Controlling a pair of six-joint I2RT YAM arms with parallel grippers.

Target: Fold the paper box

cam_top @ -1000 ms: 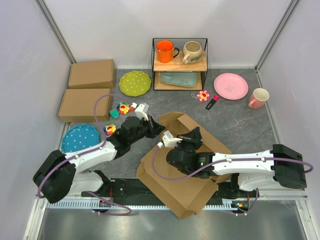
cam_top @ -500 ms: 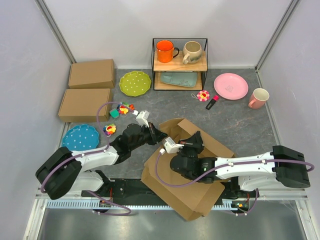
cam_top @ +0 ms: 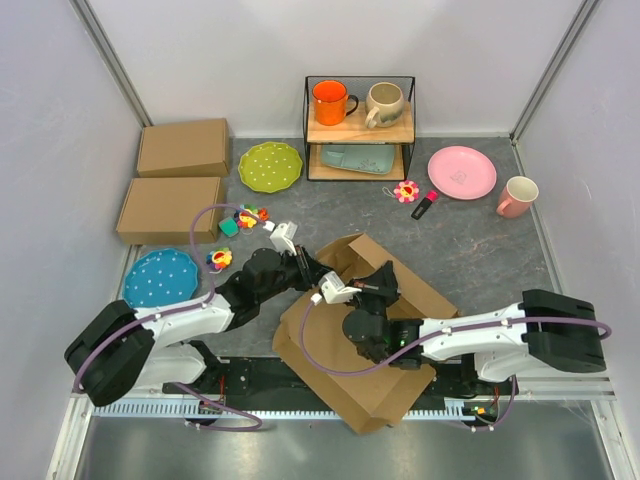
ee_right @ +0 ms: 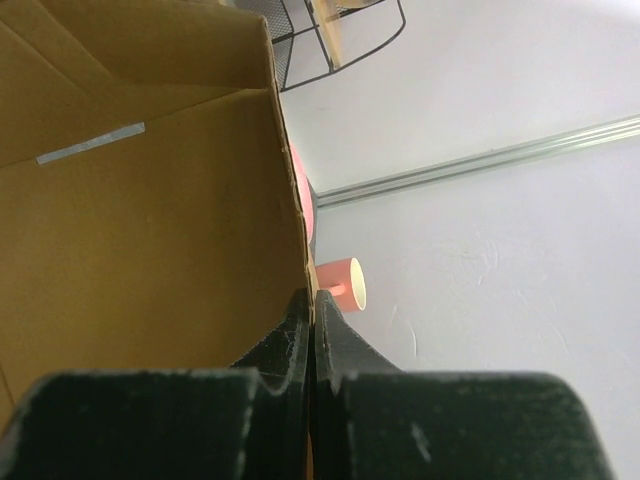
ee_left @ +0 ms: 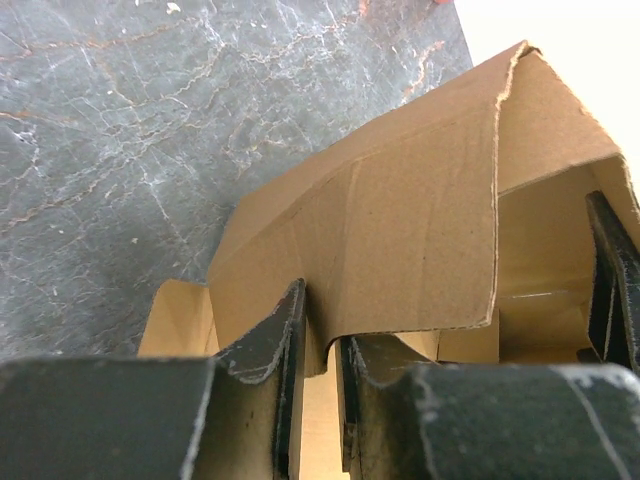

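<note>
Paper box (cam_top: 360,385), table (cam_top: 480,240) near edge. Left wrist view: left gripper (ee_left: 320,330) narrowly parted around its flap. Right wrist view: right gripper (ee_right: 311,305) clamped on its panel edge.

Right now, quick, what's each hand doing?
Left hand: slightly open around a flap of the box.
Right hand: shut on the box edge.

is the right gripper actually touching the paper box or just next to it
Touching. The right wrist view shows the right gripper shut on the top edge of the paper box, with the cardboard wall running down between its fingers.
</note>
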